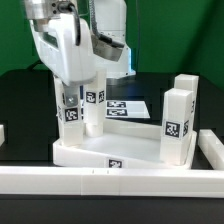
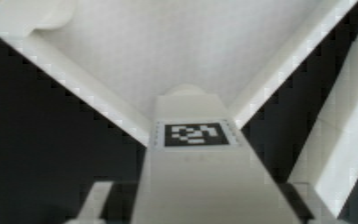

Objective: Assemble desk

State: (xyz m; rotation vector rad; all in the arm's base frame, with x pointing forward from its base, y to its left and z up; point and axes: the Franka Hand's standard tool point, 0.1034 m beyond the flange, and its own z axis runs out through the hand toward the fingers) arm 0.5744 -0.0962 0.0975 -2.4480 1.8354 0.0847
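- The hand (image 1: 75,100) is clenched on a leg (image 2: 197,150), held upright so it can be seated in a corner socket.
- The slab (image 1: 110,150) is lain on the table (image 1: 30,110), pressed against the rail (image 1: 100,180) for bracing.
- Another leg (image 1: 178,120) is stood at three o'clock.

My pincer (image 1: 70,95) is holding one leg (image 1: 72,108) upright over the slab (image 1: 105,150); another leg (image 1: 178,118) is standing at the exterior view's right.
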